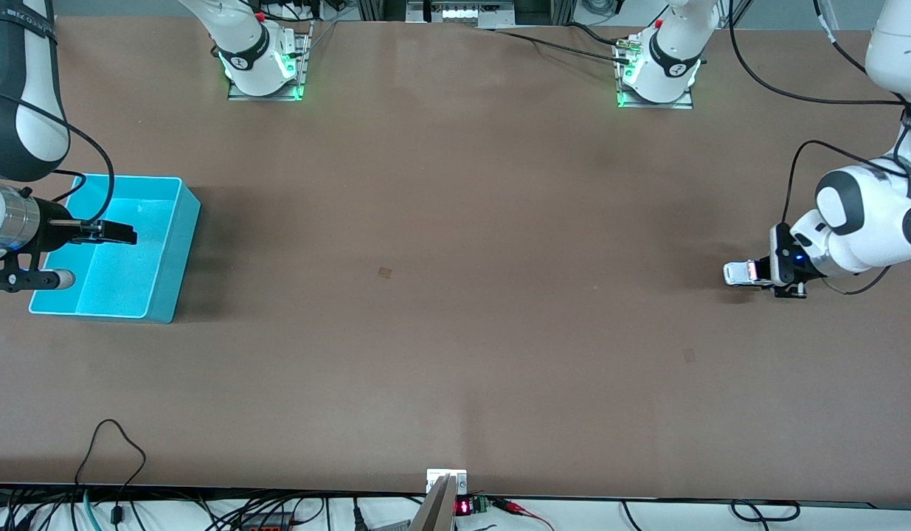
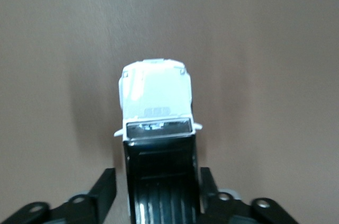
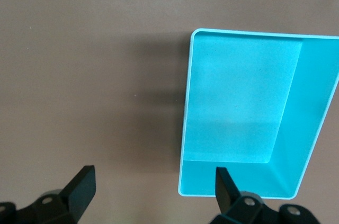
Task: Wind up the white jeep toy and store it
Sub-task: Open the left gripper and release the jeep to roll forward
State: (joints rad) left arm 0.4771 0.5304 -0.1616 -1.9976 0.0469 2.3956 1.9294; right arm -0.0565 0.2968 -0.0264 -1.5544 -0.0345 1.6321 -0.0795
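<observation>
Two grippers appear. Left gripper [image 2: 159, 192], low at the left arm's end of the table, has fingers just beside the white jeep toy [image 1: 740, 273], contact unclear. Right gripper [image 3: 153, 184], fingers apart, waits over the empty turquoise bin [image 1: 186, 243]. Winding seems underway; storing demands crossing the table.

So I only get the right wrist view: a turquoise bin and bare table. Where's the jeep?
Observer: The jeep is at the left arm's end of the table, well away from the bin.
Operator: Anything near it?
Observer: The left gripper is right at its tail; its nose points toward the bin's end.
Operator: And the arm I'm looking from?
Observer: From the front, the right gripper waits open over the bin.
</observation>
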